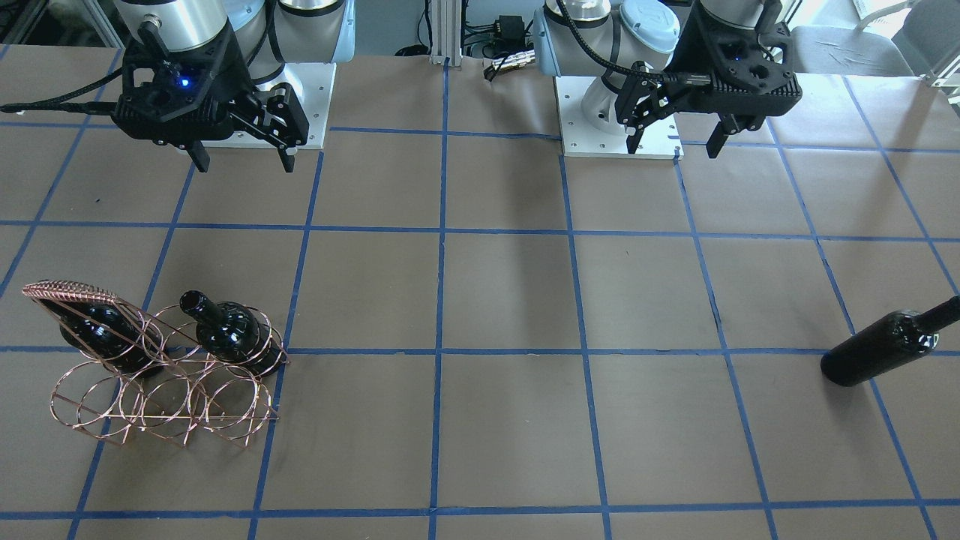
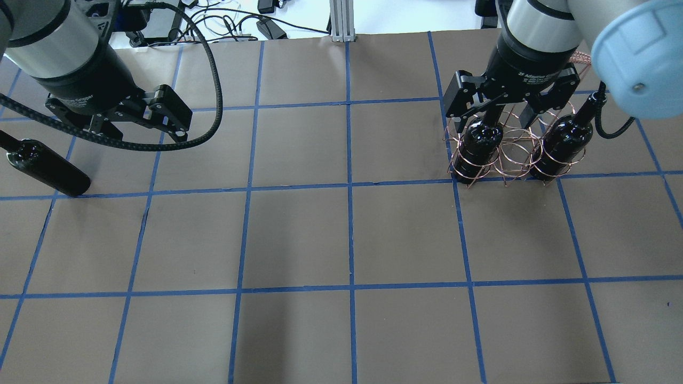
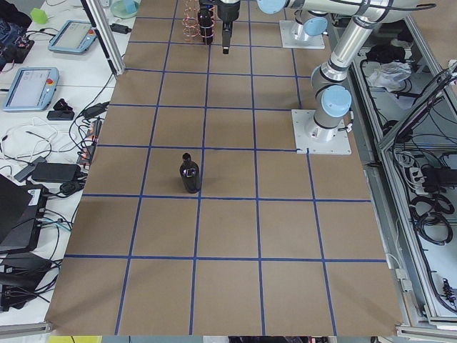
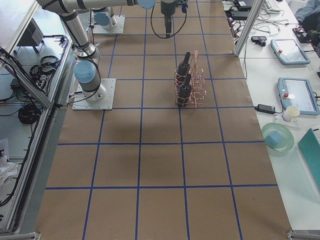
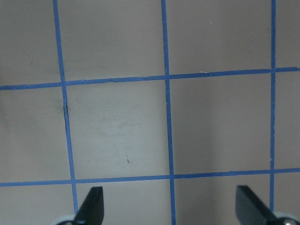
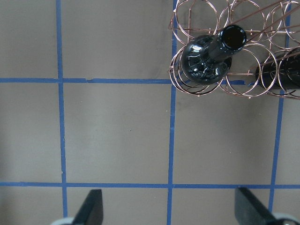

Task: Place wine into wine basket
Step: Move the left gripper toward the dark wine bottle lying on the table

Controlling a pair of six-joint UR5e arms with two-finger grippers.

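One wine bottle (image 1: 889, 345), dark and unlabelled, stands upright on the table outside the wine basket (image 1: 71, 289); the overhead view shows this bottle (image 2: 45, 169) at the far left. Two look-alike bottles (image 2: 480, 143) (image 2: 563, 141) stand in the copper wire basket (image 2: 512, 160). My left gripper (image 2: 136, 128) hangs open high up, well to the right of the free bottle, apart from it; only bare table lies between its fingertips (image 5: 91, 206). My right gripper (image 2: 496, 109) is open high over bare table on my side of the basket, holding nothing. The right wrist view shows a basket bottle (image 6: 206, 58) from above.
Brown table paper with a blue tape grid (image 2: 349, 184) covers the whole surface. The two arm bases (image 1: 615, 112) sit at the robot side. Tablets, cables and a bowl (image 4: 277, 137) lie on benches beyond the table's ends.
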